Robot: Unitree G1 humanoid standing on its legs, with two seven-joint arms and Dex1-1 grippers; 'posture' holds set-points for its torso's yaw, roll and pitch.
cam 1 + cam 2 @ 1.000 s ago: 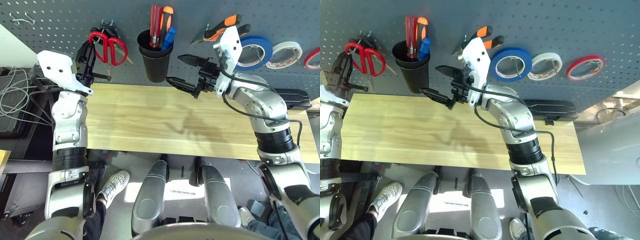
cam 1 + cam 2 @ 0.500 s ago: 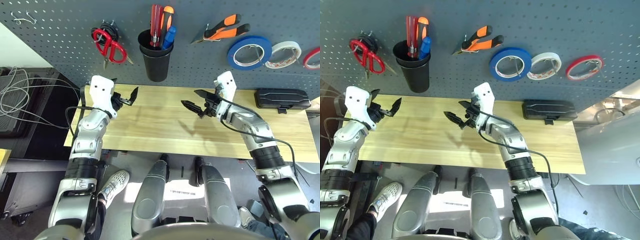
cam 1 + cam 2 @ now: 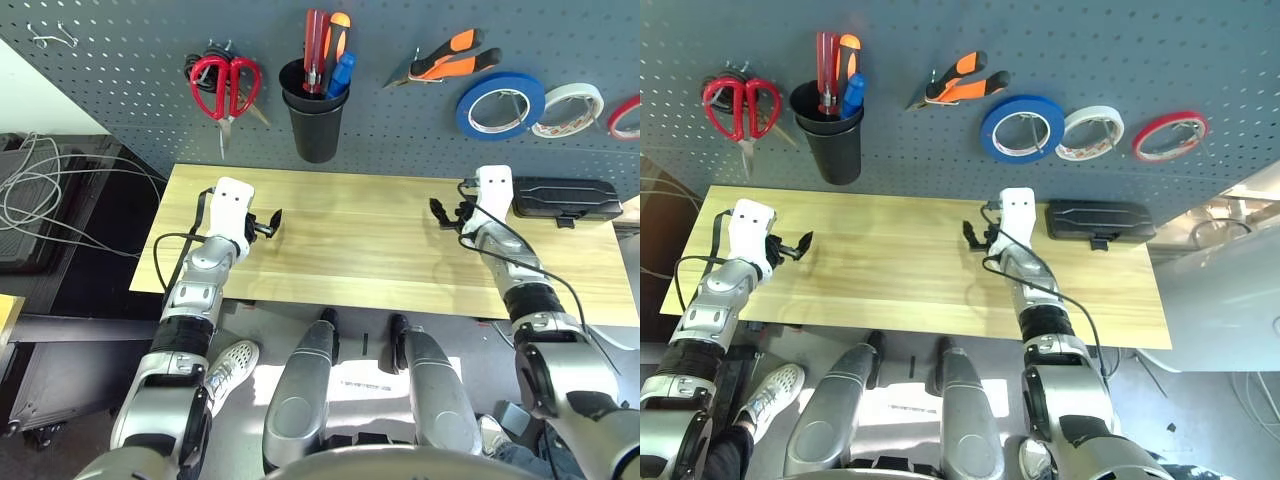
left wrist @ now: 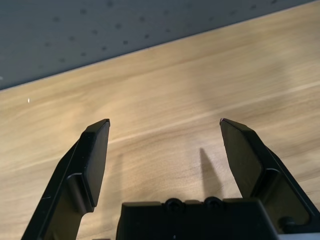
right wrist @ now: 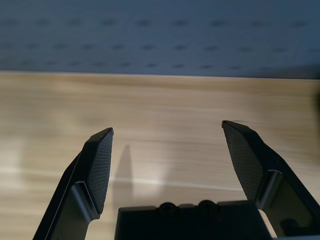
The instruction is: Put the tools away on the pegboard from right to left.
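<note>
Red-handled scissors (image 3: 222, 90) hung beyond left hand (image 4: 165, 120), slightly to its left, long axis running down the pegboard (image 3: 400, 130), blades toward the hand; left hand nearer, wide open, empty; their hook contact was hard to make out; blue-handled screwdriver (image 3: 341, 74) stood beyond and right of that hand, shaft hidden in cup (image 3: 315, 130); pliers (image 3: 452, 62) and blue tape roll (image 3: 467, 108) hung beyond right hand (image 5: 168, 124), also wide open, empty; probably no further grasp needed.
</note>
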